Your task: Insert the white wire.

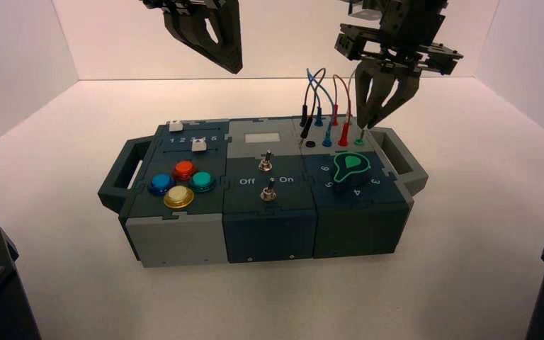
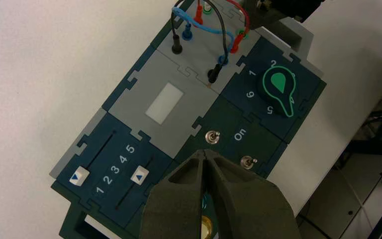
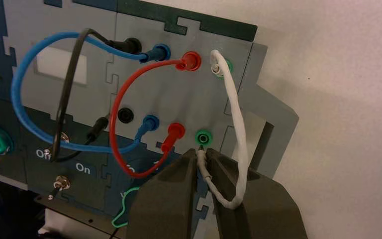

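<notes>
The white wire [image 3: 237, 124] arches over the box's grey wire panel. One plug sits in the far green socket [image 3: 224, 66]. My right gripper [image 3: 202, 153] is shut on the wire's other plug sleeve [image 3: 202, 163] and holds its pin tip just short of the near green socket [image 3: 202, 137]. In the high view the right gripper [image 1: 363, 126] hangs over the green socket [image 1: 359, 142] at the box's back right. My left gripper [image 2: 205, 153] is shut and empty, held high above the box's back left [image 1: 235, 67].
The red wire [image 3: 124, 109], blue wire [image 3: 25, 107] and one end of the black wire [image 3: 69, 74] are plugged in beside the white one. The green knob [image 1: 350, 166], two toggle switches [image 1: 267, 177], two sliders [image 2: 109, 175] and coloured buttons [image 1: 181, 183] lie on the box.
</notes>
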Controlling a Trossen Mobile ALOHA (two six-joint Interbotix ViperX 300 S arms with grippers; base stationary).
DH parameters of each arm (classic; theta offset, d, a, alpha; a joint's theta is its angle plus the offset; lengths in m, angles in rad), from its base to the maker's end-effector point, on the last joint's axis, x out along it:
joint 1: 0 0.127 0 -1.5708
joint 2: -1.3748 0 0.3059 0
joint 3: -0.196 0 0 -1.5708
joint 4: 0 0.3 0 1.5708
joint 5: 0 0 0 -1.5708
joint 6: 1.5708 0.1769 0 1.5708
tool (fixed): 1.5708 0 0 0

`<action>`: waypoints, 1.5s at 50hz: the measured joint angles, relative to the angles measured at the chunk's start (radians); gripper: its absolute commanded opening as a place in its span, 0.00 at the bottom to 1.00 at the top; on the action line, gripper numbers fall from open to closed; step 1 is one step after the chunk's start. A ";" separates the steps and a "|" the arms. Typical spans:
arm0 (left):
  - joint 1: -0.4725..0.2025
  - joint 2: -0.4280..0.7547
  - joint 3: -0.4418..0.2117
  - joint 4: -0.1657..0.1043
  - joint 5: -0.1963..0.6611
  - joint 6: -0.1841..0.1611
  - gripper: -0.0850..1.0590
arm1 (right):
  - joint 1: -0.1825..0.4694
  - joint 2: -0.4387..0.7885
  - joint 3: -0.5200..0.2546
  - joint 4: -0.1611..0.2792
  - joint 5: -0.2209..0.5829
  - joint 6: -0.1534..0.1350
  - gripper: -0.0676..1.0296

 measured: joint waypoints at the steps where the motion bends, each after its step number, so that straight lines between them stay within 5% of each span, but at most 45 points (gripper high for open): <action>1: 0.002 0.000 0.000 0.000 0.000 0.000 0.05 | 0.000 0.002 0.000 0.000 0.000 0.000 0.04; 75: 0.000 0.002 0.000 0.000 0.000 0.000 0.05 | 0.008 0.060 -0.025 -0.002 -0.005 -0.002 0.04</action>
